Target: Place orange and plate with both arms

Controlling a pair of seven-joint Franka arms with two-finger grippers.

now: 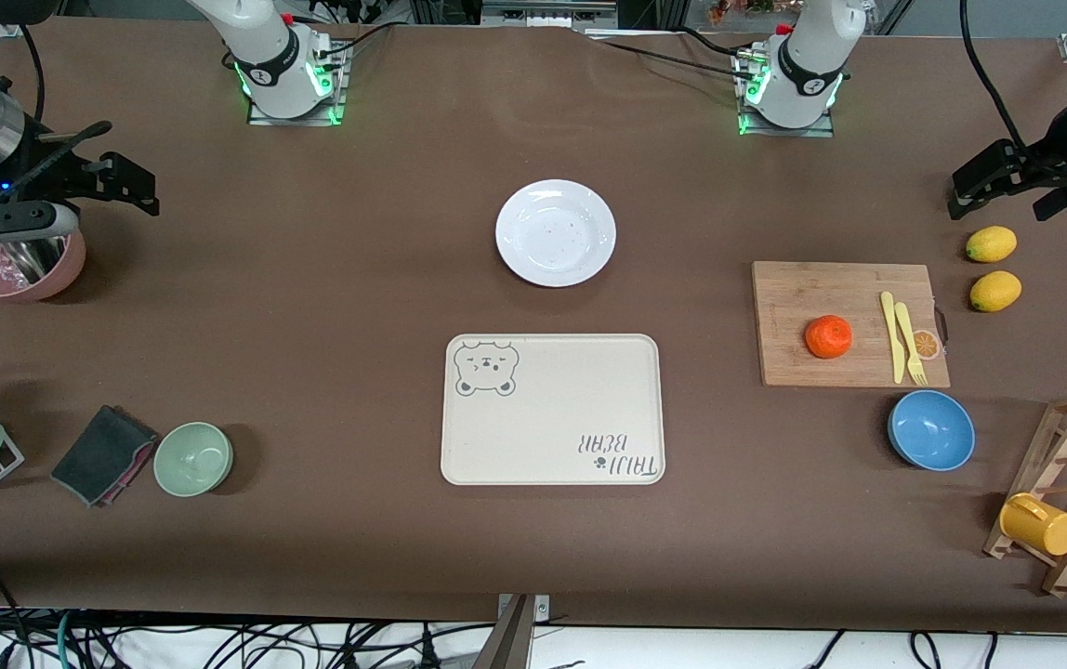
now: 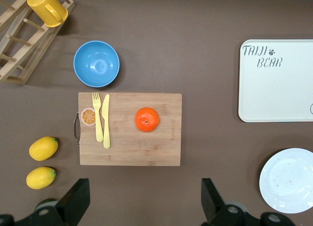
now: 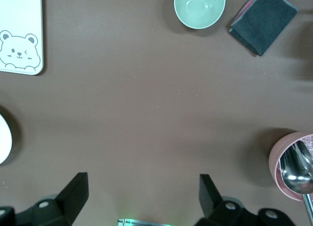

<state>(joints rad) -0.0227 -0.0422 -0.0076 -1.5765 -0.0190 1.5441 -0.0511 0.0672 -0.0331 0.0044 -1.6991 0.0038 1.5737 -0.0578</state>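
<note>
Orange (image 1: 828,336) sits on the cutting board (image 1: 794,288), beside the yellow knife (image 1: 889,334) and fork (image 1: 909,342). Plate (image 1: 556,232) lies bare at mid-table, farther from the front camera than the tray (image 1: 552,409). Left gripper (image 1: 1007,186) waits high near the lemons (image 1: 991,244), fingers spread wide. Right gripper (image 1: 115,181) waits beside the pink bowl (image 1: 18,274), fingers likewise wide apart, holding nothing.

Cream tray (image 1: 552,410) with a bear drawing at table centre; wooden board (image 1: 849,336) toward the left arm's end, bearing a yellow knife (image 1: 891,336) and fork (image 1: 909,344). Blue bowl (image 1: 930,430) nearer the camera than the board; two lemons (image 1: 992,244) beside the board. Green bowl (image 1: 193,458) and dark cloth (image 1: 104,454) toward the right arm's end; pink bowl (image 1: 18,270) farther back.
</note>
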